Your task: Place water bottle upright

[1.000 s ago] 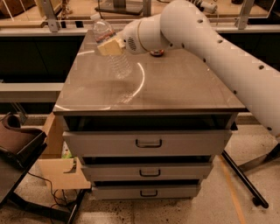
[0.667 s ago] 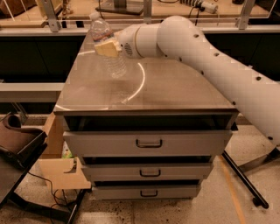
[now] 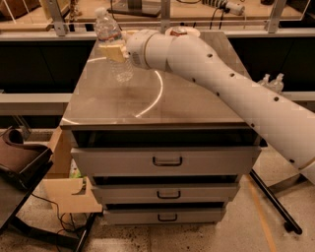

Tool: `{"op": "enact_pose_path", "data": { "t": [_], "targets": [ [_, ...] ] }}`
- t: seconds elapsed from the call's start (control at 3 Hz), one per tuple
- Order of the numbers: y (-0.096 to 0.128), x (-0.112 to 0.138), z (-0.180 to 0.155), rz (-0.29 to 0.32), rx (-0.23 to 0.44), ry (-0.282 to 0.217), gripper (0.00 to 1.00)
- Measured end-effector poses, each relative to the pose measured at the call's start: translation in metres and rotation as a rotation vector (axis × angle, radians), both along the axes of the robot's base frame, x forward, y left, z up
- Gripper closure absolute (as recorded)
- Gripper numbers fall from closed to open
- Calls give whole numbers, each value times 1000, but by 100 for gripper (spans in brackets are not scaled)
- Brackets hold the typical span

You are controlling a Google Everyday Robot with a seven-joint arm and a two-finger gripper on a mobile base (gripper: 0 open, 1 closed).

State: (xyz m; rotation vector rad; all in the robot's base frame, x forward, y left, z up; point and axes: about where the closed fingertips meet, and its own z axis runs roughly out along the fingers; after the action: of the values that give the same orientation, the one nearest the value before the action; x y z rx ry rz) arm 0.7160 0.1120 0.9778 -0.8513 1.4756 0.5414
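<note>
Since the earlier frames the pincer (image 3: 114, 50) and the bottle (image 3: 121, 69) had shifted left and toward the back of the counter (image 3: 147, 106), and the wrist had followed them. We saw the pincer pinching the bottle around its middle, with one tan finger (image 3: 111, 52) laid across the label band on the near side. The bottle stood close to upright, its white cap (image 3: 101, 11) uppermost and leaning a little to the left, its ribbed base lowest, over the back left part of the counter. Whether the base was touching the shiny top or clear of it, we could not tell for sure.

The white arm (image 3: 236, 93) reached in from the lower right, crossing above the counter's right half. Behind the arm, near the back edge, a reddish can (image 3: 178, 31) showed only its top. A curved streak of reflected light ran across the counter beside the bottle.

Three drawers (image 3: 167, 161) with dark handles were stacked below the counter. Two pump bottles (image 3: 272, 82) with white tops stood off the counter, well apart to the right, beyond the arm. A cardboard box (image 3: 61, 189) sat on the floor by the lower left corner.
</note>
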Motion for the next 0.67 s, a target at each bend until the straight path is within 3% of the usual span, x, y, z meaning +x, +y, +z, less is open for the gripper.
{"op": "enact_pose_path", "data": {
  "t": [0.67],
  "targets": [
    [11, 5, -20, 5, 37, 40, 100]
  ]
}}
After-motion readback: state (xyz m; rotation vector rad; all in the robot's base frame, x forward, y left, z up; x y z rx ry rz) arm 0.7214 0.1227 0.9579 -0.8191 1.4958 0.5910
